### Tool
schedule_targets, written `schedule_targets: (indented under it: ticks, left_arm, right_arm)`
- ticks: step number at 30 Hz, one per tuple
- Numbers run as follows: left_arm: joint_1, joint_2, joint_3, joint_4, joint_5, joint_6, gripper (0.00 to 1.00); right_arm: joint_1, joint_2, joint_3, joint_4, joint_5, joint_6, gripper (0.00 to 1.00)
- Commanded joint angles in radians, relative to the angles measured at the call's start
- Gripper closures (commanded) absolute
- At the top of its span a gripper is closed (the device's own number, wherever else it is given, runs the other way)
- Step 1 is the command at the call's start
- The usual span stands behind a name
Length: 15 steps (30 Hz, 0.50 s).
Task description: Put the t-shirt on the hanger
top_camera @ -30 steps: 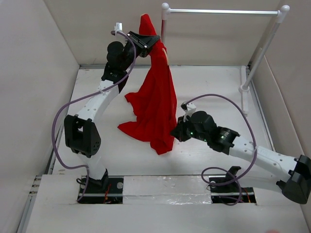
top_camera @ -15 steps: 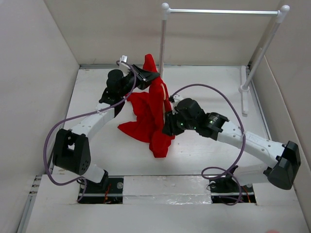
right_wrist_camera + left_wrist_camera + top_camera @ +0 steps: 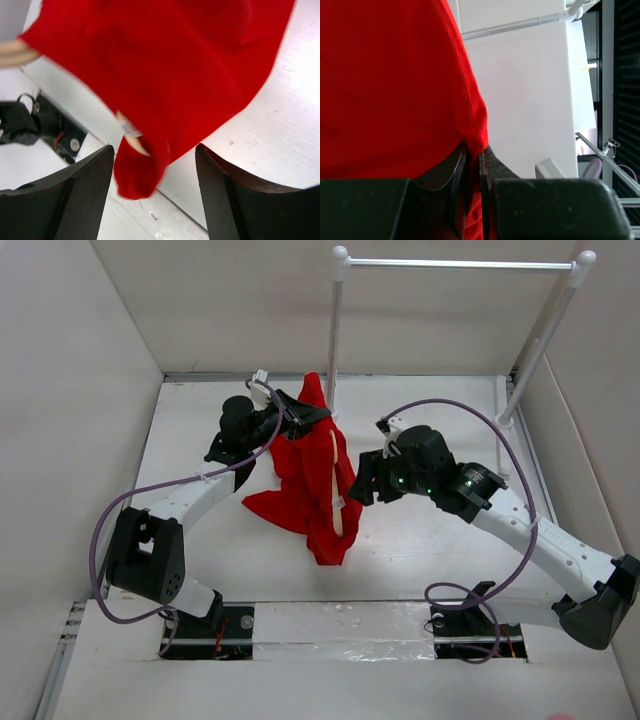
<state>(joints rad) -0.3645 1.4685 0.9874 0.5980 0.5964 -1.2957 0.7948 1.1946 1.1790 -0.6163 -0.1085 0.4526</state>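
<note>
- Mid-table, left of centre: t-shirt [image 3: 315, 485], lower part heaped on the table [image 3: 440, 410], top corner raised.
- At that raised corner, on the far-left side: left gripper [image 3: 316, 415], cloth pinched between its fingers [image 3: 492, 170].
- Just right of the t-shirt, apart from it: right gripper [image 3: 362, 488], jaws spread.
- Mostly inside the cloth: hanger [image 3: 12, 52], one end poking out.
- Behind, at the far right of the table: rail [image 3: 455, 263] on two posts.

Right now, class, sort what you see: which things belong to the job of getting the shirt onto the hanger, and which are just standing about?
Part of the job:
- red t-shirt, pinched in the left gripper
- wooden hanger
- right gripper, open beside the shirt

Just standing about:
- white rail
- purple cables
</note>
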Motion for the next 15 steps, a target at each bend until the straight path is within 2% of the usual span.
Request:
schedule_targets:
  ticks: [1,4,10,15]
  left_arm:
    - [0.002,-0.033,0.036,0.100,0.046,-0.034,1.00]
    - [0.002,-0.027,0.049,0.106,0.052,-0.042,1.00]
    - [0.002,-0.022,0.051,0.097,0.049,-0.039,1.00]
    - [-0.007,-0.020,0.042,0.109,0.048,-0.048,1.00]
  right_arm:
    - [-0.063,-0.032,-0.010,0.079,-0.048,-0.014,0.29]
    - [-0.083,-0.015,-0.041,0.133,-0.158,-0.017,0.42]
    - [-0.083,-0.012,-0.062,0.196,-0.342,-0.011,0.40]
    - [-0.083,-0.001,-0.085,0.250,-0.396,0.009,0.39]
